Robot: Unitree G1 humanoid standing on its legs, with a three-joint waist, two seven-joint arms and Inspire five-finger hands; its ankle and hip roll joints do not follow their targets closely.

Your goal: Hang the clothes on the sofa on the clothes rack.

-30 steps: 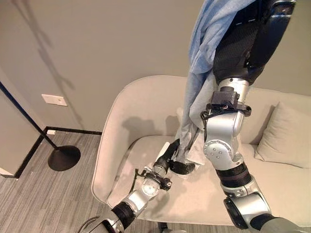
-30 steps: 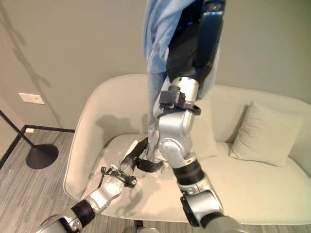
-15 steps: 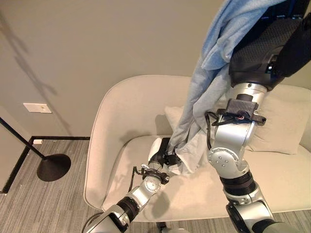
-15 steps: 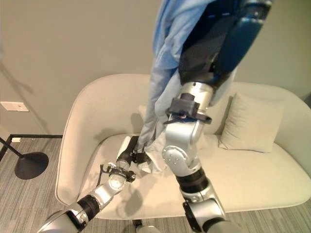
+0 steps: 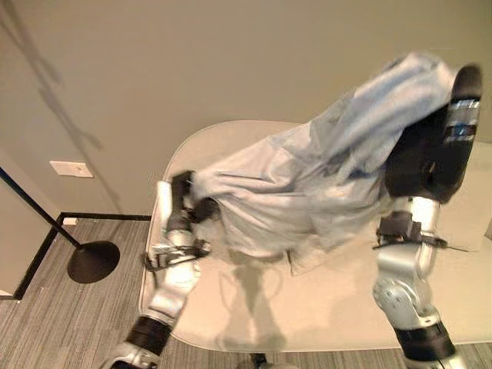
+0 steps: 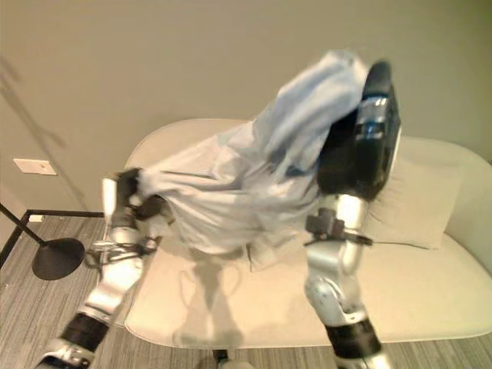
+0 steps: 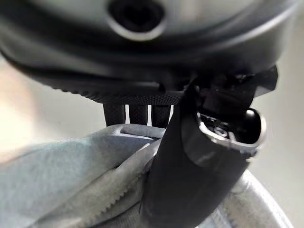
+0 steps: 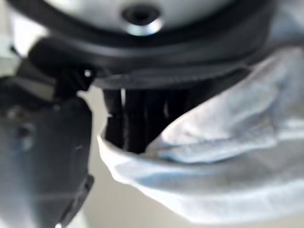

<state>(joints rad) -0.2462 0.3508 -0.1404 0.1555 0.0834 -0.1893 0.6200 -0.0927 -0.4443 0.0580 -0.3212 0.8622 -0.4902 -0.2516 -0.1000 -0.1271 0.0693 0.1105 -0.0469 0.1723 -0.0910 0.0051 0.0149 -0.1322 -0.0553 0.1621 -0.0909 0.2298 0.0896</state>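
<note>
Left hand (image 5: pixel 183 201) grips one end of the pale blue garment (image 5: pixel 307 184), fingers (image 7: pixel 137 114) and thumb curled round the cloth. Right hand (image 6: pixel 361 150) is raised higher, fingers (image 8: pixel 142 118) wrapped on the other end, cloth draped over its top. Garment hangs stretched between both hands, lifted clear above the beige sofa (image 5: pixel 330 307), sagging in the middle. Cushion (image 6: pixel 419 204) rests against the sofa back to the right. Black round stand base (image 5: pixel 92 260) with a slanted pole sits on the grey floor left of the sofa
</note>
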